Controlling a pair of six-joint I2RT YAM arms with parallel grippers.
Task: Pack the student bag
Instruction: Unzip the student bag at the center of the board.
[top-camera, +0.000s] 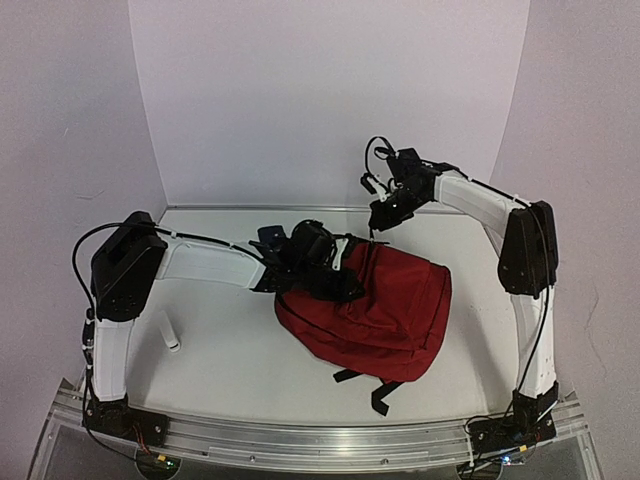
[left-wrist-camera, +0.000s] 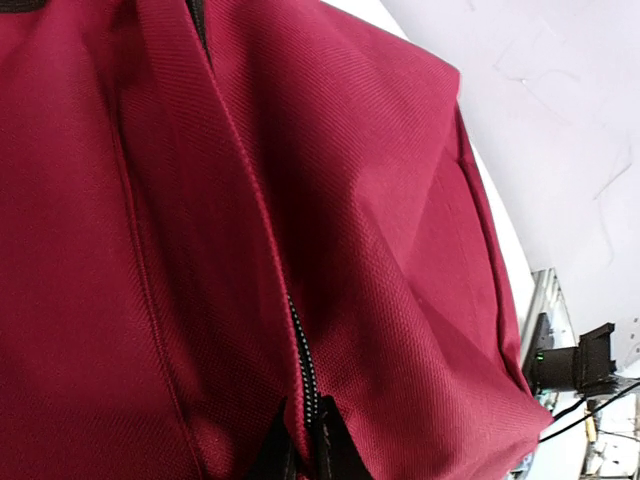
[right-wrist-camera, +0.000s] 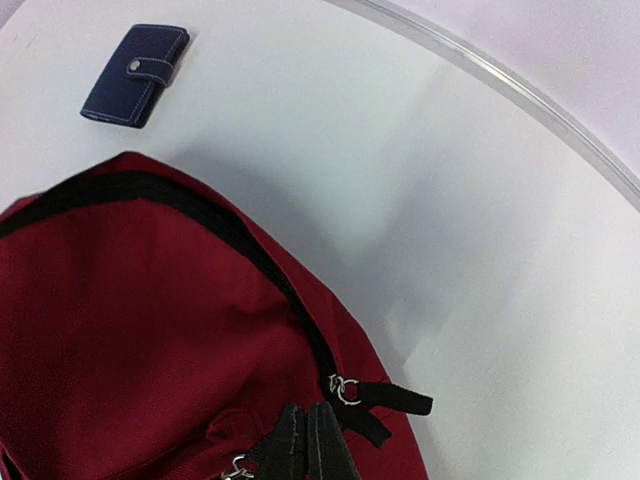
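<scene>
The student bag (top-camera: 390, 310) is a dark red backpack lying on the white table (top-camera: 230, 350), its black straps at the near edge. My left gripper (top-camera: 322, 268) is near the bag's middle. In the left wrist view the gripper (left-wrist-camera: 305, 455) is shut on a fold of the bag's red fabric (left-wrist-camera: 400, 250) beside a closed zipper (left-wrist-camera: 304, 365). My right gripper (top-camera: 384, 217) hovers just over the bag's far top. In the right wrist view it (right-wrist-camera: 308, 442) is shut, with nothing seen between the tips, next to a black zipper pull (right-wrist-camera: 392, 400) on the bag (right-wrist-camera: 130, 330).
A dark blue snap wallet (right-wrist-camera: 135, 62) lies on the table beyond the bag; it shows partly behind the left wrist in the top view (top-camera: 266, 240). A small white cylinder (top-camera: 170, 330) lies at the left near my left arm. The table's curved back edge (right-wrist-camera: 520, 90) is close.
</scene>
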